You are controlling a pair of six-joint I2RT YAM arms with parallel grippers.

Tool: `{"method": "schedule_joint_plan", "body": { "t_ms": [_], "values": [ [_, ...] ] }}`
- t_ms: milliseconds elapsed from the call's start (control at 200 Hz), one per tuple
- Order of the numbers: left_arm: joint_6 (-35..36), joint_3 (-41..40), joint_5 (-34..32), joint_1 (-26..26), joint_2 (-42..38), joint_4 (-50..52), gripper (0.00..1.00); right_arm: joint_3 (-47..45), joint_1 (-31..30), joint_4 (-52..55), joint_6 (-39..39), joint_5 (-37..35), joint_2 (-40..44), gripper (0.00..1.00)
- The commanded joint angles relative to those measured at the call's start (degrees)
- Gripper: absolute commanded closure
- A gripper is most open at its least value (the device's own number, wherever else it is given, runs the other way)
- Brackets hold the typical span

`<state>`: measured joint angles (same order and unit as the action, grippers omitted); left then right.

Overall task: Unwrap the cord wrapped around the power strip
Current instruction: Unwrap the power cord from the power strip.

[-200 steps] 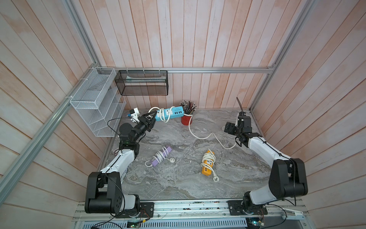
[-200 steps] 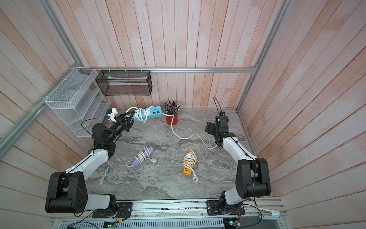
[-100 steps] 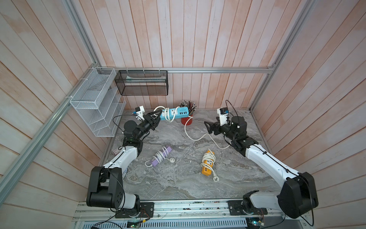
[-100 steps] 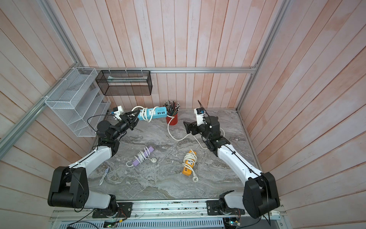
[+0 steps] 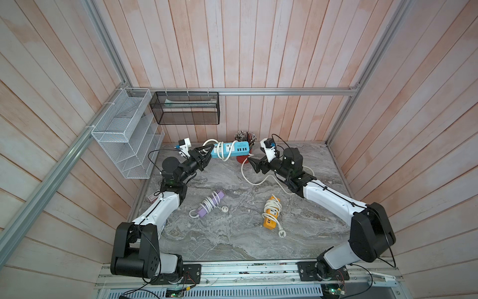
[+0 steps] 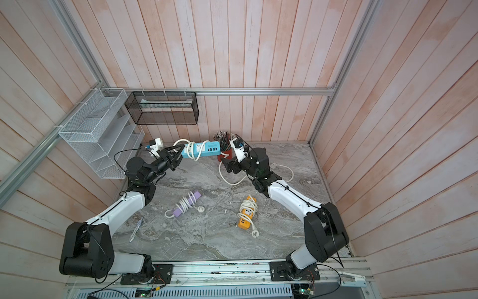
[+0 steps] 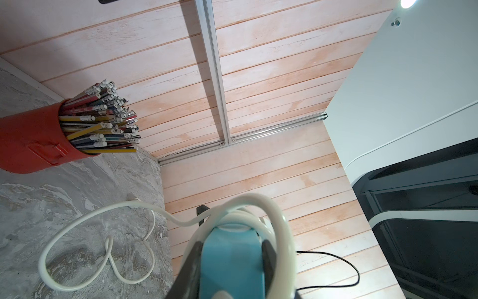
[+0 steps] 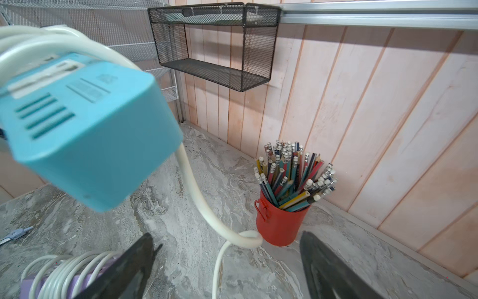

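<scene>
the left pincer is clamped on one end of the blue power strip, holding it in the air above the back of the counter. the white cord is wound around the strip near the held end, then drops from the far end and trails across the counter beside the red pencil cup. the right pincer stands apart and empty near that far end.

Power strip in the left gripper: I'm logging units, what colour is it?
Light blue power strip; best seen in the right wrist view.
</scene>
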<state>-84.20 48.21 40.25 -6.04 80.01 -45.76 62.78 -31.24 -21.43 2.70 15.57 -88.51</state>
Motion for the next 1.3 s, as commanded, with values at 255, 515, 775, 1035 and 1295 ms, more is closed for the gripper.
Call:
{"method": "schedule_joint_plan", "body": {
  "t_ms": [255,515,775,1035,1295],
  "values": [
    [-0.95,1.64,0.62,-0.99,-2.74,-1.98,1.0,6.34,-0.49,-1.18,1.58,1.78,-7.84,0.26],
    [-0.77,-0.36,0.29,-1.26,-3.19,-1.98,1.0,6.53,-0.39,-2.19,1.3,-1.14,-6.9,1.0],
    [-0.16,-2.02,0.27,-1.39,-3.28,-1.59,1.0,4.66,1.23,-3.79,-1.25,-5.94,-1.25,1.0],
    [0.87,-2.72,-1.83,-0.95,-2.58,-1.54,1.0,2.41,1.42,-2.18,-1.64,0.29,8.23,1.0],
    [-1.7,1.39,-3.39,0.84,2.18,-8.33,1.0,-4.0,-1.91,11.79,1.08,1.85,18.62,1.0]
  ]
}}
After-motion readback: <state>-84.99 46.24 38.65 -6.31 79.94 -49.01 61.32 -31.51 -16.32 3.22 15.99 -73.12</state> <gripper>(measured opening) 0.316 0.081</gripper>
